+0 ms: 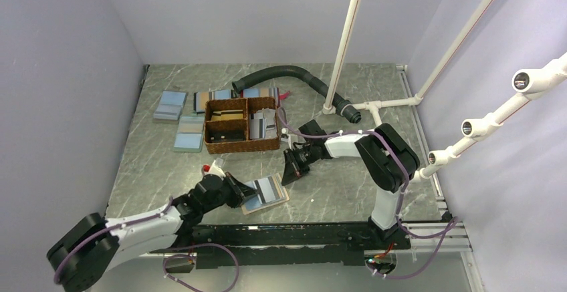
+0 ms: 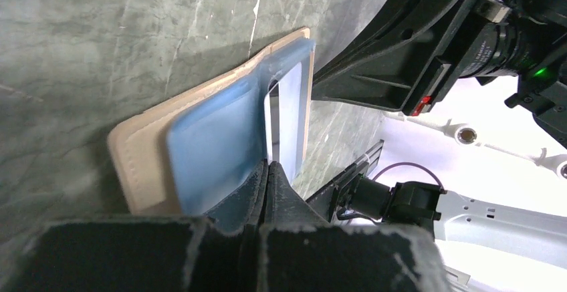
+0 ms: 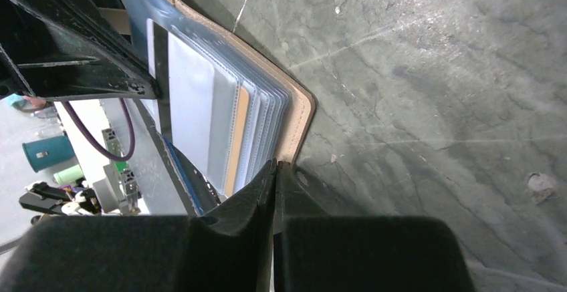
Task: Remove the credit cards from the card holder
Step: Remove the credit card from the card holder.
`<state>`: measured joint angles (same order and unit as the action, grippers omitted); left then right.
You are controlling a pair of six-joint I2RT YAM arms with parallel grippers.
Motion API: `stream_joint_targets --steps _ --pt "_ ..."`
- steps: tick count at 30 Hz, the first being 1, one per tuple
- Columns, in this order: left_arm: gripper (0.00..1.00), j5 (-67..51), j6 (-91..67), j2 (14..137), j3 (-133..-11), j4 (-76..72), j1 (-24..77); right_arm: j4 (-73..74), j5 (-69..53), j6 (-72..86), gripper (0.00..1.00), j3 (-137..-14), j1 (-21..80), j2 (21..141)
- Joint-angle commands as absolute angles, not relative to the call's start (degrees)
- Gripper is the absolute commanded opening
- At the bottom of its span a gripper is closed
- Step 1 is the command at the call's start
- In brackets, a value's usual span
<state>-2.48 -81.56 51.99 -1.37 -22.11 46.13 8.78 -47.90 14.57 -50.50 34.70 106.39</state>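
Pinching blue flap (image 2: 214,145) of open card holder (image 1: 269,196), lower centre, with left gripper (image 2: 267,175). Resting right gripper (image 3: 275,172), fingers (image 3: 304,202) pressed together, at sleeves (image 3: 264,111). Judging extraction barely beginning, seeing cards (image 3: 190,98) inside.

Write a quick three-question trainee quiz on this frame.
1. True or false: the card holder lies open on the table, between the left gripper and the right gripper.
2. The woven basket sits: A) nearer the arm bases than the card holder; B) farther back than it; C) on top of it.
3. Fill in: the card holder's leather rim is ___ in colour.
Key: 1 true; 2 B; 3 tan.
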Motion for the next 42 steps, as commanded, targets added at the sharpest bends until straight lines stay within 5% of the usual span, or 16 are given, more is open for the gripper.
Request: stream_joint_targets --steps 1,14,27,34,42 --pt "0.00 -0.2 -81.1 43.4 -0.4 -12.2 45.7 12.1 -40.5 11.3 0.04 -49.8 34.8 107.0" --pt "0.00 -0.5 -77.8 30.4 -4.7 8.6 45.6 8.9 -58.0 1.9 0.38 -46.8 34.8 92.4" --pt "0.00 -0.1 -72.4 32.6 -18.0 24.5 45.1 12.7 -62.0 -3.1 0.45 -49.2 34.8 93.0" --pt "0.00 -1.4 -66.0 31.7 -21.5 21.5 45.0 18.4 -63.9 -8.8 0.58 -52.7 34.8 92.4" --pt "0.00 -7.9 -54.2 34.8 -21.9 8.8 45.0 20.7 -67.0 -9.7 0.89 -54.8 34.8 91.7"
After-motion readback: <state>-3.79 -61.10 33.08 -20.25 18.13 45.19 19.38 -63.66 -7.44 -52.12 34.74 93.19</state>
